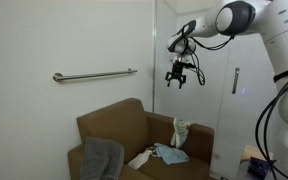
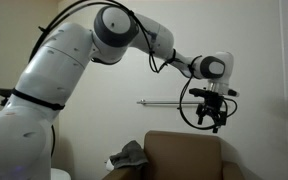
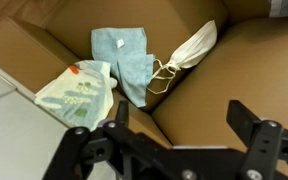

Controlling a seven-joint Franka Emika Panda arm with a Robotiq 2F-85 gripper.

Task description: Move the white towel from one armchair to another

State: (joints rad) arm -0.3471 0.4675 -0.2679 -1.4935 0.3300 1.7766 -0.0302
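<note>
wrist view shows the tool (image 3: 174,150) open and empty above the brown armchair (image 3: 244,70), white towel (image 3: 192,47) beside a blue cloth (image 3: 124,55).

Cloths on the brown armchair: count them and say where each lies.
4. A gray towel drapes one armrest; a white cloth and a light blue cloth lie on the seat; a white patterned cloth leans at the opposite armrest. Others may hide underneath.

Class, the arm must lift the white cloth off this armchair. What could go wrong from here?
The white cloth lies against a blue cloth on the armchair seat, so the open gripper, high above, might catch both. A green-printed item close beside them could also snag.
</note>
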